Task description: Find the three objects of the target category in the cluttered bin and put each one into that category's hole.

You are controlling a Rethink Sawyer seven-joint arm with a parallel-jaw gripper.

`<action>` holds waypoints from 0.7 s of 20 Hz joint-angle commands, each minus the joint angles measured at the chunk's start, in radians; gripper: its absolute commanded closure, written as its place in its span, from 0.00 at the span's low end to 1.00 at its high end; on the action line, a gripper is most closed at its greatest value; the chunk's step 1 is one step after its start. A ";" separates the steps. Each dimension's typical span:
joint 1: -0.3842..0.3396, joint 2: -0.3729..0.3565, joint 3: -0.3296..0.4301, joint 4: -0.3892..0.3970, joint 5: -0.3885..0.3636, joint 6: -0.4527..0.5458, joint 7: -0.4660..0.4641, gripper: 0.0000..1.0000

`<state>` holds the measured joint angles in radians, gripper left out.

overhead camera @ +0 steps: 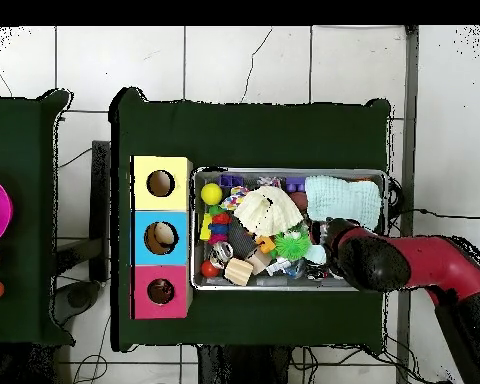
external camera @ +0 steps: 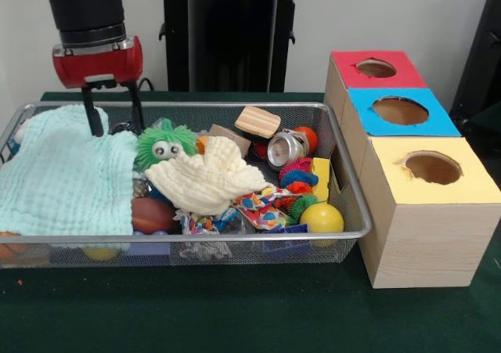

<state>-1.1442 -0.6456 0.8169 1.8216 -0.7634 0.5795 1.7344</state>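
Note:
The wire-mesh bin is full of toys and shows in the overhead view too. A pale green cloth covers its left part and a cream cloth lies in the middle. My gripper is open and empty, with its fingertips at the green cloth's far edge. From above, the arm hides it. No orange striped plush toy shows. A green fuzzy toy with eyes sits just right of the gripper. The red-surrounded hole is on the farthest box and also shows from above.
The blue-surrounded hole and the yellow-surrounded hole are in the boxes right of the bin. In the bin lie a yellow ball, a wooden block, a metal can, spiky balls and rope toys.

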 commanded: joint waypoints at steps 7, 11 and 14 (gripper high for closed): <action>0.004 0.051 0.012 -0.112 -0.089 0.101 -0.364 0.00; 0.024 0.128 -0.018 -0.139 -0.155 0.025 -0.329 0.00; 0.073 0.169 -0.074 -0.131 -0.229 -0.076 -0.199 0.00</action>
<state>-1.1331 -0.5842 0.8092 1.7495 -0.8480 0.5708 1.6890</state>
